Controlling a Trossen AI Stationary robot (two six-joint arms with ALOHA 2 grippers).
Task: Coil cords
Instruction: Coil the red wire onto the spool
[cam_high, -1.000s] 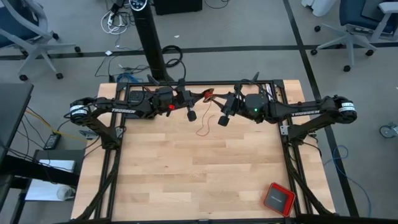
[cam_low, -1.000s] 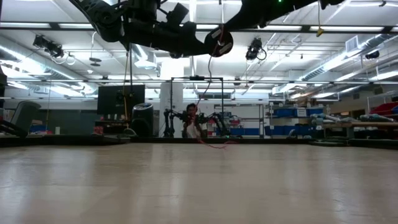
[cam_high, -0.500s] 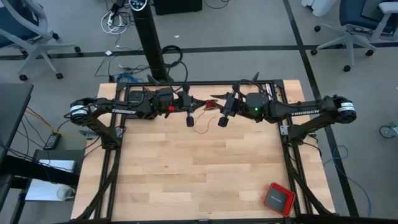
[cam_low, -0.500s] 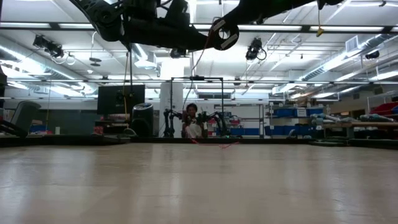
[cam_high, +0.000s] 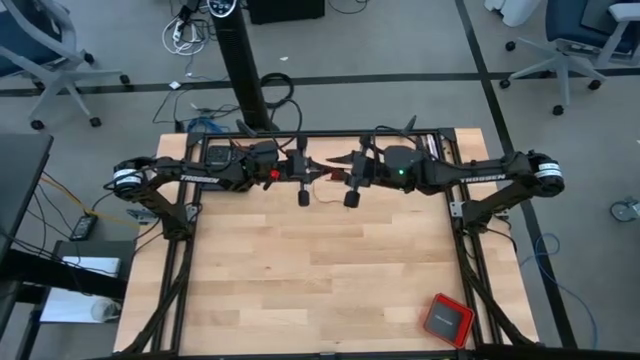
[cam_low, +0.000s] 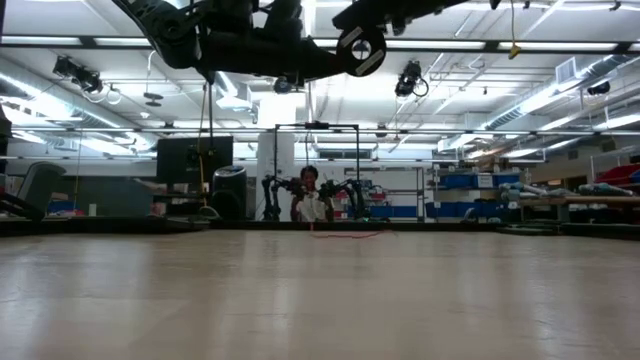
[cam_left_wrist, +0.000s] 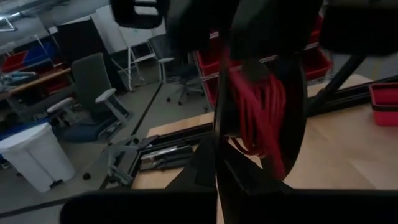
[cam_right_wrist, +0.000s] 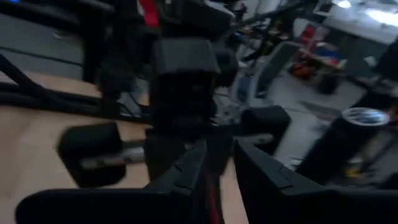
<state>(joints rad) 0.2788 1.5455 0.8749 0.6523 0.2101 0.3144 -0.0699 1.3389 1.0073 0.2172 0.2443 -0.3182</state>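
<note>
The red cord is a small coil (cam_left_wrist: 261, 112) held high above the far middle of the table. A loose strand (cam_low: 309, 150) hangs from it, and the strand's end (cam_high: 326, 190) lies on the wood. My left gripper (cam_high: 320, 167) points level toward the table's right and is shut at the coil. My right gripper (cam_high: 340, 165) faces it from the right, open. In the left wrist view its two dark fingers (cam_left_wrist: 293, 93) stand on either side of the coil. A red strand (cam_right_wrist: 211, 193) shows in the gap of my right gripper (cam_right_wrist: 214, 165). My left gripper (cam_left_wrist: 217, 177) pinches the coil's lower end (cam_left_wrist: 249, 150) at its fingertips, coming level from the table's left. The coil stands clear of the table beyond the tips. The loose strand hangs slack below it. My right gripper's fingers flank the coil; I cannot tell whether they touch it.
A red square box with a dark top (cam_high: 448, 320) lies near the table's front right corner. The dark frame rail (cam_high: 330, 135) runs along the far edge just behind both grippers. Bare wood (cam_high: 320, 270) spreads toward the near edge.
My right gripper has moved toward the table's left and slightly up, closing on my left gripper until its fingers stand around the coil. Both grippers have swung a little at the wrist. The loose strand on the table has been drawn shorter, toward the far edge.
</note>
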